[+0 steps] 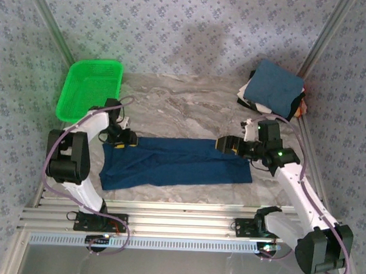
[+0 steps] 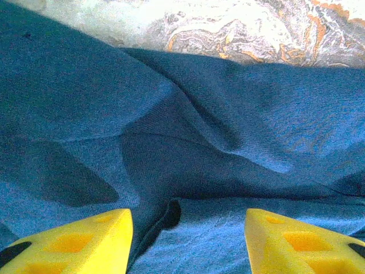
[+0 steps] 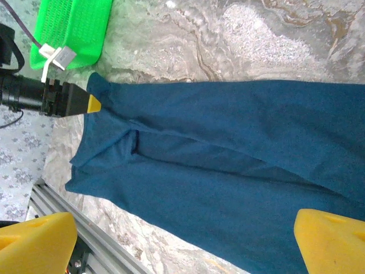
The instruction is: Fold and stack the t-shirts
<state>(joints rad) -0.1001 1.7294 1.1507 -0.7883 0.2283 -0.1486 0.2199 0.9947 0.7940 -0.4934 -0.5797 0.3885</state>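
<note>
- One dark blue cloth t-shirt [image 1: 176,162] lies as a long band across the middle of the grey marbled worktop [image 1: 190,107].
- One stack of folded t-shirts [image 1: 273,89] sits at the far right corner, with a teal-blue one on top and white, black and orange-red edges beneath.
- One bright green plastic mesh basket [image 1: 91,87] stands at the far left.
- Two grippers: the left gripper [image 1: 123,140] is low over the band's left end, fingers apart; the right gripper [image 1: 224,145] is over its right end, fingers spread wide, holding nothing.
</note>
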